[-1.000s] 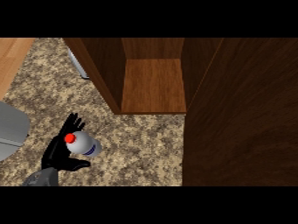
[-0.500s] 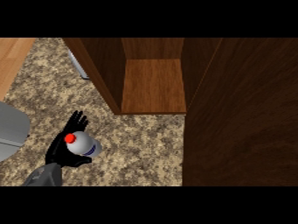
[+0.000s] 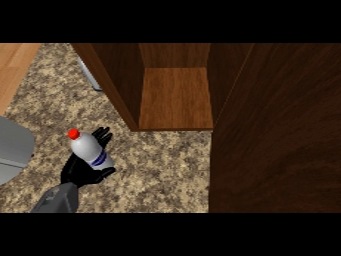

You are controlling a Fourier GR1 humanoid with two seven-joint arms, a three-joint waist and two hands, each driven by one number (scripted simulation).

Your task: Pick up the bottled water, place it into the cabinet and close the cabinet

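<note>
Bottled water against open left hand, on counter | open cabinet behind and right of it | cabinet door far right.

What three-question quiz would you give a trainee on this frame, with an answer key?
1. True or false: the bottled water already stands inside the cabinet.
2. Which hand holds the bottle? A) left hand B) right hand C) neither
3. Fill in: the bottle's cap is coloured ____.

Key:
1. False; it is on the counter, in front of the open cabinet.
2. C.
3. Red.
</note>
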